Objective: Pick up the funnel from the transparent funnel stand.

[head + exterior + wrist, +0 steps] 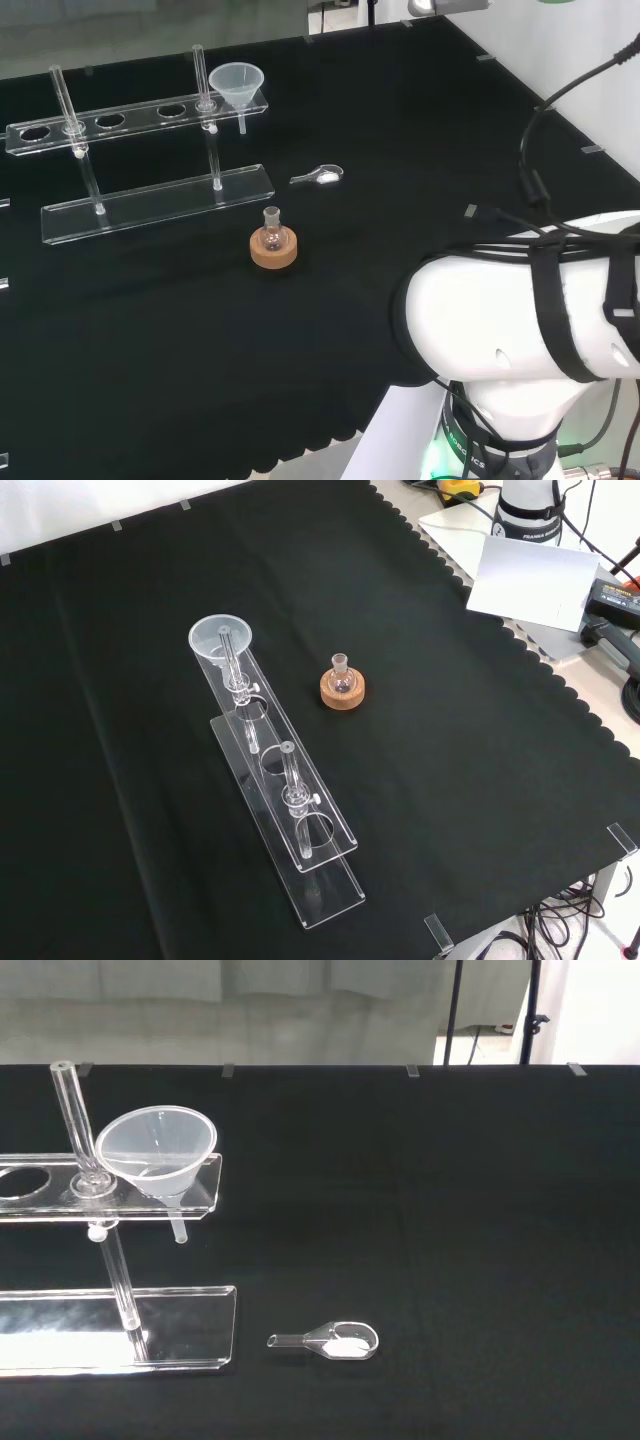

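A clear funnel sits upright in the end hole of the transparent funnel stand, at the stand's right end in the head view. In the front view the funnel is at the far end of the stand. The wrist view looks at the funnel from some distance, its stem hanging below the top plate of the stand. Two clear upright posts carry that plate above a flat base plate. The other holes in the plate hold nothing.
A small round flask on a cork ring stands in front of the stand in the head view, also seen as flask and ring. A clear scoop with white powder lies on the cloth near the funnel end. The arm's white links stand at the right.
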Controlling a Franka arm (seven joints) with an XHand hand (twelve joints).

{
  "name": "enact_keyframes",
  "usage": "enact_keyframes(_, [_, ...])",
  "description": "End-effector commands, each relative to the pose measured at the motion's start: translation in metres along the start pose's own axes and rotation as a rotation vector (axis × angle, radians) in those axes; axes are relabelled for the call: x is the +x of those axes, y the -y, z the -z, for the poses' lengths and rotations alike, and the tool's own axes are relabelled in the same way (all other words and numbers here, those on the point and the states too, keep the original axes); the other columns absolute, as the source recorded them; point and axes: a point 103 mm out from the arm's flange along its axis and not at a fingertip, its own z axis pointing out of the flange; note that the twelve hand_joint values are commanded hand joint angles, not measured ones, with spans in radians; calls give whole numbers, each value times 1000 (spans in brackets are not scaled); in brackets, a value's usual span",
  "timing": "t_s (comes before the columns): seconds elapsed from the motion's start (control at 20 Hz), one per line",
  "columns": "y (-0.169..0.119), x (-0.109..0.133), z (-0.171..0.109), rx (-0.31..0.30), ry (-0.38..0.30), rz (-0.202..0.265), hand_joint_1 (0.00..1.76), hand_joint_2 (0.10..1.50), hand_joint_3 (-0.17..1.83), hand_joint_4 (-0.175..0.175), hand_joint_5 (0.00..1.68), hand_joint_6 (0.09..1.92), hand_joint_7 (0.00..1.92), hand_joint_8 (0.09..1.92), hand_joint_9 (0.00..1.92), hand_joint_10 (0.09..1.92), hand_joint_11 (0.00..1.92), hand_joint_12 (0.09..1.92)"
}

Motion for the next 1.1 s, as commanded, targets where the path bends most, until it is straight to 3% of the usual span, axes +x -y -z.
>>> enact_keyframes(0.05, [-17,9,-5,11,-5,-17,0,1198,401,18,142,87,14,180,24,585,0,1170])
enact_keyframes(0.45, [-50,18,-24,38,-11,-26,0,1201,396,18,144,87,17,188,29,586,0,1165])
enact_keyframes(0.75, [-102,20,-46,50,-27,22,0,1195,386,16,139,87,19,194,35,588,0,1162])
enact_keyframes(1.1, [-149,24,-71,109,-31,80,56,1146,318,12,145,87,69,259,93,625,0,1195])
